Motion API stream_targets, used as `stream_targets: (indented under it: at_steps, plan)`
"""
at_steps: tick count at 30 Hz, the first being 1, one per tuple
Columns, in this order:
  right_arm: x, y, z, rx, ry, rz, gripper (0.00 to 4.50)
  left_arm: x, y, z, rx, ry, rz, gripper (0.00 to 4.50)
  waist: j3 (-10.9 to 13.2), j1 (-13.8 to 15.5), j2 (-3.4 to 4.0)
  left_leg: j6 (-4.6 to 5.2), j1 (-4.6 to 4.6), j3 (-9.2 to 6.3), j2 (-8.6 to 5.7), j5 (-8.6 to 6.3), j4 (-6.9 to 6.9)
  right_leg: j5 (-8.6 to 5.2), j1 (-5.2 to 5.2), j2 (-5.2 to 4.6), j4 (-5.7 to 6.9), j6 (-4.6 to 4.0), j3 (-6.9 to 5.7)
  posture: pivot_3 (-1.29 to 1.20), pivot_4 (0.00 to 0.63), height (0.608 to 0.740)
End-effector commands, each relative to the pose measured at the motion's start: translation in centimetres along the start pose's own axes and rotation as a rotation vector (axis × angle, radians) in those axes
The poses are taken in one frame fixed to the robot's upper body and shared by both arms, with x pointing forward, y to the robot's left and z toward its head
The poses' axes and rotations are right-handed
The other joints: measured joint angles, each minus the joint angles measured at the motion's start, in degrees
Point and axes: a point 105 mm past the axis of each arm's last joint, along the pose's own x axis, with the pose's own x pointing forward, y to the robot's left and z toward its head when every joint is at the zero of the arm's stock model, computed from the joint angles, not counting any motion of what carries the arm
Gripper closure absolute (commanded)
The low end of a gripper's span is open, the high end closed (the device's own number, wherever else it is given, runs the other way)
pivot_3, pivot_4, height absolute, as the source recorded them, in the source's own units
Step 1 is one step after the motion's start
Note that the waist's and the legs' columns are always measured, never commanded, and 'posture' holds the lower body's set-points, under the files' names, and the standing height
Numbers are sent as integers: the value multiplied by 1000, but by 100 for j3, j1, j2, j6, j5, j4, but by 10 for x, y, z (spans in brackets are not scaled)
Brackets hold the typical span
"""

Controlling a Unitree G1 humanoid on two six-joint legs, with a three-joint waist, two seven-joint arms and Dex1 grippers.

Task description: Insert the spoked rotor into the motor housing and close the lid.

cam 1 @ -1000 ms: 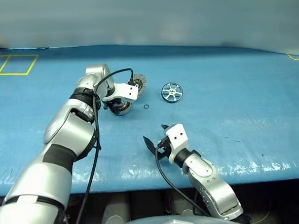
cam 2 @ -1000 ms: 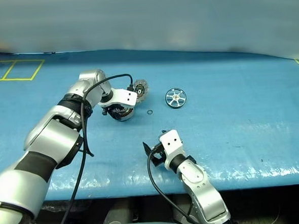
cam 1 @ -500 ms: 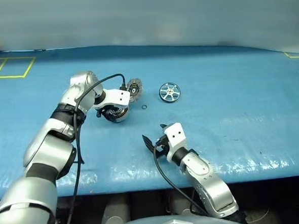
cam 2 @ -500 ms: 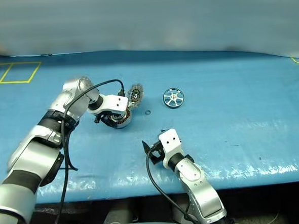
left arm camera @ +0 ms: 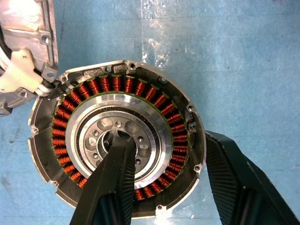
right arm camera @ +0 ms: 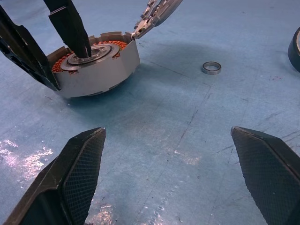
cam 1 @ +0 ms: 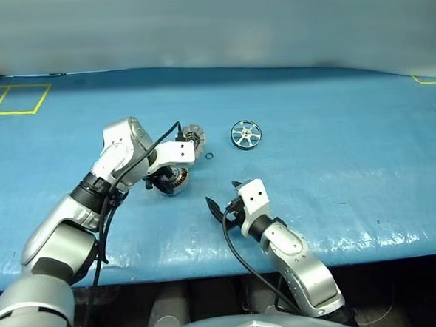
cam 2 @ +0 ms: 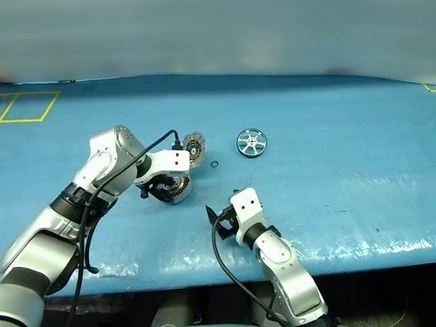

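Blue table cover [cam 1: 335, 149], left end effector [left arm camera: 164, 187] gripping motor housing [left arm camera: 117, 140] wall

left arm: elbow now folded back toward the robot, forearm running in from 8 o'clock rather than stretched out over the mat
left gripper [cam 1: 169, 180]: pulled nearer the robot, now pointing steeply down, one finger in the bore, the other outside the wall
motor housing [cam 1: 173, 180]: dragged toward 6 o'clock across the blue mat [cam 1: 335, 149]
lid [cam 1: 192, 135]: moved along with the housing, open
spoked rotor [cam 1: 246, 134]: gap to housing wider
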Motion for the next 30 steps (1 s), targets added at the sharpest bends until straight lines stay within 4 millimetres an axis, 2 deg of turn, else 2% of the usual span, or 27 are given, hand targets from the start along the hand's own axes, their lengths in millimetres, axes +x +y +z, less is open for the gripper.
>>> stream_targets:
  at_steps: [1, 12, 23, 30]
  plan:
    - [0, 1, 10, 3, -51, 2, 0, -3, -7, 13, -46, -8, -27, 2620, 0, 5, 0, 0, 0, 0, 2, 0, 0, -4, -1, 0, 2, -6, 0, 0, 150, 740]
    - [-2, -3, 10, -1, -49, -12, 0, 1, -15, 56, -318, -128, -80, 2620, 0, 43, 0, 0, -5, 0, 20, 0, 3, -6, 0, -7, -3, -6, 1, 0, 150, 740]
    - [-30, -21, 1, -32, -22, -29, 0, 5, -24, 73, -454, -149, -79, 2620, 2, 38, 3, 0, -6, -1, 21, 0, -1, -7, -4, -7, -4, -5, 4, 0, 150, 740]
    - [-45, -26, -1, -45, -13, -27, 0, 6, -31, 84, -478, -155, -122, 2620, 3, 59, 4, 0, -5, 2, 20, 0, 0, -8, -3, -8, -6, -5, 6, 0, 150, 740]
